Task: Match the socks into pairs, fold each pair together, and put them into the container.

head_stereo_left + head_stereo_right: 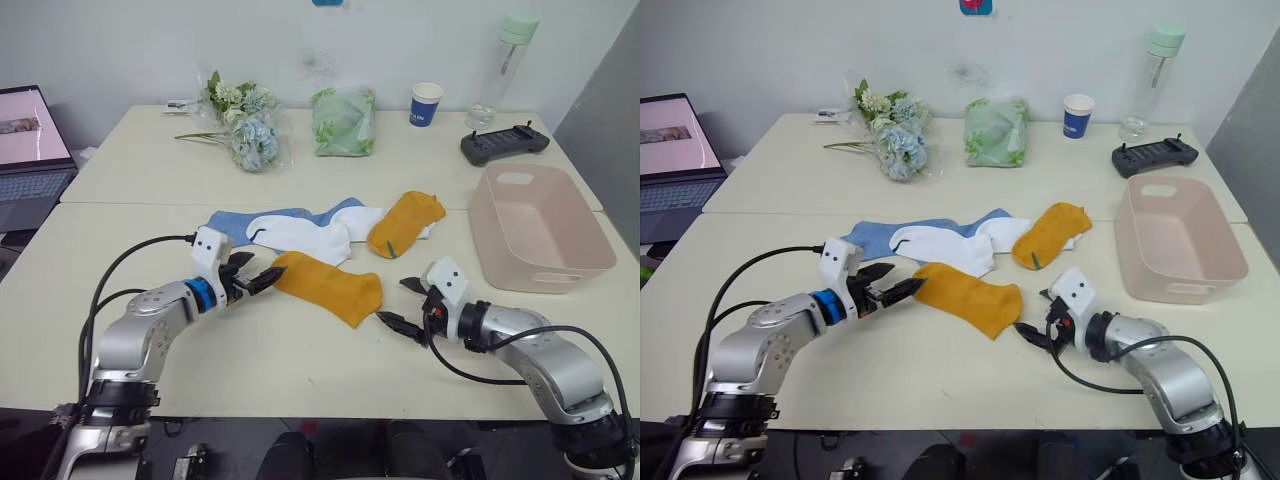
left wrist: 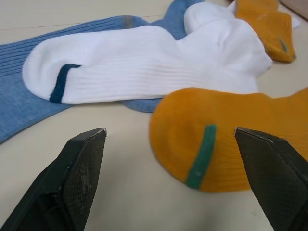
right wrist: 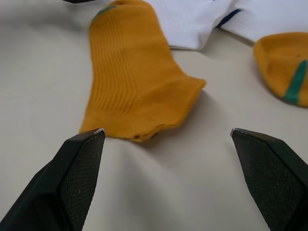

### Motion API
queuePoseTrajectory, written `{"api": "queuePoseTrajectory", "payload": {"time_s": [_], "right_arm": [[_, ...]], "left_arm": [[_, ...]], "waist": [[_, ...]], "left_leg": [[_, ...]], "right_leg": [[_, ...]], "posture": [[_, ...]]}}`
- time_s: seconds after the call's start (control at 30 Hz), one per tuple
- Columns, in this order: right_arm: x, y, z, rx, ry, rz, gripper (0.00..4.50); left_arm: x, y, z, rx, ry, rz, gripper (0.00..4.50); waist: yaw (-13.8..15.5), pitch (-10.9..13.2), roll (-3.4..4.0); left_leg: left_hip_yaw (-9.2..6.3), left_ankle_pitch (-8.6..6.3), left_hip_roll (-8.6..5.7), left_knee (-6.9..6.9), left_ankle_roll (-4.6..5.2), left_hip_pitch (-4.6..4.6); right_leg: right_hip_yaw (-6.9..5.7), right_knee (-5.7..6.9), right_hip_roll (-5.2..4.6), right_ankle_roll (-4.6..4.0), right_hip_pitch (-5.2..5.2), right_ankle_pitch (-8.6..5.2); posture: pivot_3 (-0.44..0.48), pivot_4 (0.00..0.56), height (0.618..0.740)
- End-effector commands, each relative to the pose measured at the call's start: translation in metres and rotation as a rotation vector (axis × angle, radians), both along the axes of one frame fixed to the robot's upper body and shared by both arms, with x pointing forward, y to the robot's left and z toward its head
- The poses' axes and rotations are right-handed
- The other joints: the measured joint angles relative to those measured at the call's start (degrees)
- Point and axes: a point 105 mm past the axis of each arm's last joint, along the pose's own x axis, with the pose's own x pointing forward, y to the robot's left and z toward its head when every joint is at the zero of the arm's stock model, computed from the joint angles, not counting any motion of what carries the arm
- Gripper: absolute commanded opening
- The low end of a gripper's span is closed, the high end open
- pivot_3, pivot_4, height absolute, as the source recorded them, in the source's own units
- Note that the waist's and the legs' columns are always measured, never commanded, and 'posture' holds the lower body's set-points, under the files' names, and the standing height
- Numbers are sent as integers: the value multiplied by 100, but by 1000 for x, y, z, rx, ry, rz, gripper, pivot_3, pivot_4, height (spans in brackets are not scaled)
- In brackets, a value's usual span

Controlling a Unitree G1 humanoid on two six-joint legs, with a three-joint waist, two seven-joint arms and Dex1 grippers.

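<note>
Low over the table (image 1: pixel 250 370), your left gripper (image 1: pixel 256 279) reaches in level, jaws spread wide and empty at the toe of the near mustard sock (image 1: pixel 330 286). Your right gripper (image 1: pixel 402 305) gapes empty just beside its cuff; the pink container (image 1: pixel 538 226) sits well apart.

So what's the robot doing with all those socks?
It is sorting socks on the table. Both grippers are open, one at each end of a yellow sock lying flat: the left gripper at its toe, the right gripper by its cuff. Neither is touching it yet. The other yellow sock lies further back, with white socks and blue socks piled beside it. The pink basin has no socks in it yet.
</note>
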Motion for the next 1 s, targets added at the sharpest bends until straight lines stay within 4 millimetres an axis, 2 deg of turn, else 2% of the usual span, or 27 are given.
{"api": "queuePoseTrajectory", "payload": {"time_s": [0.03, 0.13, 0.23, 0.27, 0.33, 0.5, 0.53, 0.67, 0.7, 0.87, 1.0], "right_arm": [[1, 5, 6, -7, -17, 10, 4500], [0, 10, 0, -31, 13, 18, 4500], [5, 18, 1, 19, 52, -9, 4500], [9, 20, 4, 45, 58, -29, 4321], [11, 23, 5, 67, 77, -37, 3884], [12, 30, 7, 84, 93, -29, 2106], [12, 29, 7, 81, 95, -28, 1698], [13, 21, 5, 63, 96, -35, 431], [14, 19, 6, 64, 95, -35, 40], [16, 14, 12, 73, 96, -20, 10], [8, 3, 20, 69, 124, 19, 10]], "left_arm": [[3, 2, -1, 24, -13, -8, 4442], [2, -1, -9, 47, 6, -29, 4442], [1, -6, -8, 36, 3, -44, 3834], [0, -7, -8, 34, 2, -50, 3536], [-1, -7, -8, 33, 2, -55, 2958], [-9, -8, -8, 31, 3, -62, 1437], [-11, -8, -8, 30, 3, -63, 1052], [-24, -13, -9, 1, 13, -64, 4], [-27, -14, -9, -4, 16, -61, 0], [-39, -21, -6, -99, 32, -7, 0], [-64, -42, 3, -175, 74, -59, 0]], "waist": [[-11, 0, 0], [-33, 0, 0], [-25, 0, 0], [-23, 0, 0], [-23, 0, 0], [-24, 0, 0], [-24, 0, 0], [-24, 0, 0], [-23, 0, 0], [-22, 0, 0], [-18, 0, 0]], "left_leg": [[-1, 0, 1, -1, 0, 0], [0, 0, 2, -3, 0, 0], [-1, 0, 2, -3, 0, 0], [-2, 0, 2, -2, 0, 0], [-3, 0, 2, -1, 0, 0], [-3, 0, 1, -2, 0, -2], [-2, 0, 1, -2, 0, -2], [-2, 0, 0, -3, 0, -2], [-2, 0, 1, -3, 0, -2], [-2, -1, 0, -2, 1, -1], [-2, -1, 1, -3, 2, -2]], "right_leg": [[-1, 0, 0, 0, -1, 0], [0, 0, 0, 0, -5, 0], [-1, 2, 0, 0, -4, 0], [-1, 5, 0, 0, -4, 0], [-1, 9, 0, 0, -5, 0], [-1, 3, -1, 0, -6, 0], [0, 2, -2, 0, -7, 0], [1, 2, -5, 0, -8, 0], [1, 2, -6, 0, -8, 0], [0, 7, -6, 0, -6, 0], [1, 2, -7, 1, -5, 0]], "posture": [[0, 150, 740], [0, 150, 740], [0, 150, 740], [0, 150, 740], [0, 150, 740], [0, 150, 740], [0, 150, 740], [0, 150, 740], [0, 150, 740], [0, 150, 740], [0, 150, 740]]}}
